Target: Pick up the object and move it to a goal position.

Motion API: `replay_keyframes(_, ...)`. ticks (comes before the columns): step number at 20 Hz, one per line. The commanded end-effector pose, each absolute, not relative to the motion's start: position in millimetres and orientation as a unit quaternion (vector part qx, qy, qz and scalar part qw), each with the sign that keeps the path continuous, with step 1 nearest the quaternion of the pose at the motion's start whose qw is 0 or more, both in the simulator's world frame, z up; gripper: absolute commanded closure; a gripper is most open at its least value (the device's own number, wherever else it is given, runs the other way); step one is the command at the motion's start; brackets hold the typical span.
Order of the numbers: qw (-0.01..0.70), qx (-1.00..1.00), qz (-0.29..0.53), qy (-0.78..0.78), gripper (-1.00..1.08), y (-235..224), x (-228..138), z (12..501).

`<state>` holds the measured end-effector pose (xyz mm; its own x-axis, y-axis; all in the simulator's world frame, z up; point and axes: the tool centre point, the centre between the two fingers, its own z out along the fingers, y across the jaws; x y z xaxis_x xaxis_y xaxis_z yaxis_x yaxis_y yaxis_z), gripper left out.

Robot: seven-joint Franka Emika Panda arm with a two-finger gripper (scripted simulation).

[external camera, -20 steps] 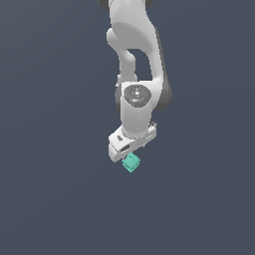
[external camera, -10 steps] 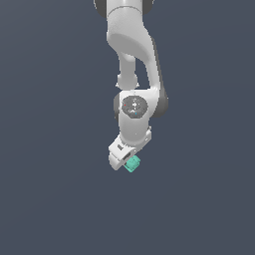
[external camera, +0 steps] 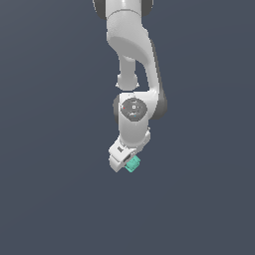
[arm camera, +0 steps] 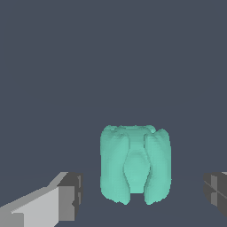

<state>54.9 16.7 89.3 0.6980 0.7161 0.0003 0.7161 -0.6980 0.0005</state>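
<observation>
The object (arm camera: 135, 166) is a small teal ridged block. In the wrist view it sits between my two fingers, with a clear gap on each side. One grey fingertip (arm camera: 71, 197) and the other (arm camera: 217, 193) stand apart from it. My gripper (arm camera: 144, 195) is open around the object and does not touch it. In the exterior view the white gripper (external camera: 124, 160) points down and tilts slightly. The teal object (external camera: 132, 164) shows at its tip, partly hidden by the fingers.
The white arm (external camera: 132, 60) comes down from the top of the exterior view. The surroundings are a plain dark grey-blue surface with nothing else in view.
The arm's wrist has lowered toward the object and the gripper is open around it. The object has stayed where it was.
</observation>
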Motion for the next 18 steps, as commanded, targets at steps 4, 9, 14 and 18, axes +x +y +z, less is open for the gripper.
replay_keyframes(4, 0.0, 0.921, 0.0, 0.39, -0.92, 16.9, 54.2, 70.2)
replay_keyframes(9, 0.0, 0.921, 0.0, 0.391, -0.92, 16.8, 53.5, 44.9)
replay_keyframes(14, 0.0, 0.92, 0.0, 0.391, -0.92, 17.0, 54.9, 40.3)
replay_keyframes(18, 0.0, 0.92, 0.0, 0.391, 1.08, 17.0, 54.9, 40.3)
